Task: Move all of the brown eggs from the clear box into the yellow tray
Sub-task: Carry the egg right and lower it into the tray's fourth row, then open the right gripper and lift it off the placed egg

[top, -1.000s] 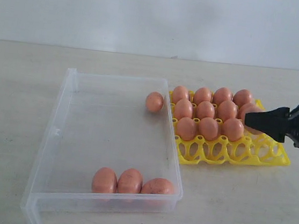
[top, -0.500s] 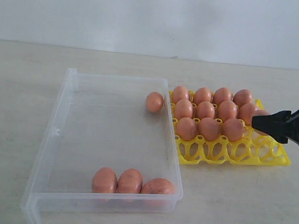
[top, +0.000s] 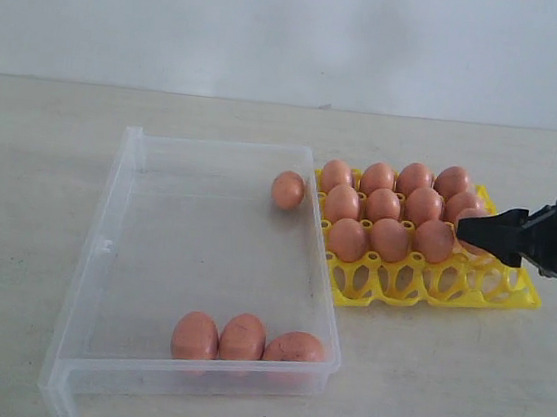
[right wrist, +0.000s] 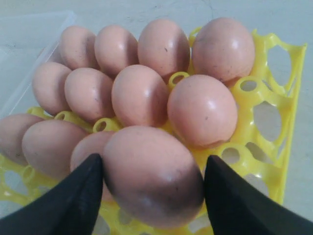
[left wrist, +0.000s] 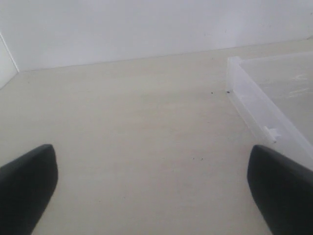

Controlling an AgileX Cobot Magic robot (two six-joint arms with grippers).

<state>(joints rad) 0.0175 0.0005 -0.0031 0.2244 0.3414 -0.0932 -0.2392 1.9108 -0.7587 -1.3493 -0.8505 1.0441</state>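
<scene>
Right hand (right wrist: 152, 161) clamps one brown egg (right wrist: 151, 188) just above yellow tray (top: 435, 299); left hand (left wrist: 151, 161) hangs over desk (left wrist: 146, 112), fingers wide apart.

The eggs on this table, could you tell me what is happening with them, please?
Brown eggs are being moved from the clear box into the yellow tray. The right claw grips one egg at the right end of the tray's third row, beside eleven already seated. Four eggs are left in the box: one by the far corner next to the tray, three along the near wall. The left claw hangs open above bare table beside the box.
</scene>
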